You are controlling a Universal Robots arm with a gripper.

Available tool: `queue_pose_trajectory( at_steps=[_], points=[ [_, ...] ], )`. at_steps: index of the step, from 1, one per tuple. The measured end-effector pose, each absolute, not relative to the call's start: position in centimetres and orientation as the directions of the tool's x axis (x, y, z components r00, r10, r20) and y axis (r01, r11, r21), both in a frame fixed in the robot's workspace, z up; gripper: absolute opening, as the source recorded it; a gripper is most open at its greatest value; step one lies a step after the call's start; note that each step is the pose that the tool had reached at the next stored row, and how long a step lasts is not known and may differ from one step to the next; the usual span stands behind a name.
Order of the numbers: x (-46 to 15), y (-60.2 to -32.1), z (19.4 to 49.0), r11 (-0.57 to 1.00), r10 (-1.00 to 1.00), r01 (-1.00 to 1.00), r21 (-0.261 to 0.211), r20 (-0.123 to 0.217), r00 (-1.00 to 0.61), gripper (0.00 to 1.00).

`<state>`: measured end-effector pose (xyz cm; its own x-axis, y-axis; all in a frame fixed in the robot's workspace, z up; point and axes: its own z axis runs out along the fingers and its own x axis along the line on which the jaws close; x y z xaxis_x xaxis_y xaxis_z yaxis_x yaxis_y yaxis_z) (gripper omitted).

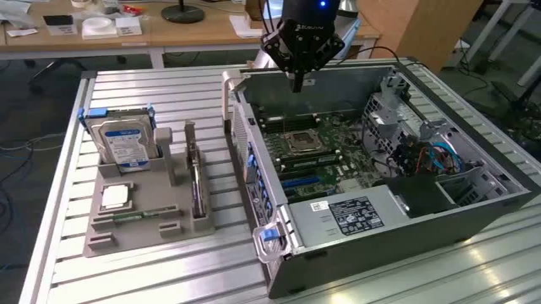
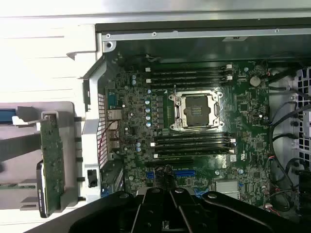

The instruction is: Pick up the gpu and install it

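The slatted counter point(image 1: 152, 278) carried an open computer case point(image 1: 473, 209) on the exterior view's right and a grey holder tray point(image 1: 135, 231) on its left. The gpu point(image 1: 197, 183) stood on edge at the tray's case-side edge, with its long axis running near to far. The claw point(image 1: 297, 85) hung shut and empty over the far end of the motherboard point(image 1: 338, 171). The gpu therefore lay to its left and nearer. The case's rear wall point(image 1: 241, 133) stood between them. A hard drive point(image 1: 125, 142) occupied the tray's far corner.

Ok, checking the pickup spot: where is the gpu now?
The gpu stands on edge in the grey holder at the exterior view's left, between the hard drive and the open computer case.
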<state>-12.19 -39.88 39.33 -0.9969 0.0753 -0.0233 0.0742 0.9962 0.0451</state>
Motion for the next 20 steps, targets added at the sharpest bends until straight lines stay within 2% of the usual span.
queue_pose_trajectory(
  at_steps=[20],
  points=[
    [-13.4,-39.9,39.3,0.996,0.075,0.074,0.045,-0.023,-0.997,0.11]
  ],
)
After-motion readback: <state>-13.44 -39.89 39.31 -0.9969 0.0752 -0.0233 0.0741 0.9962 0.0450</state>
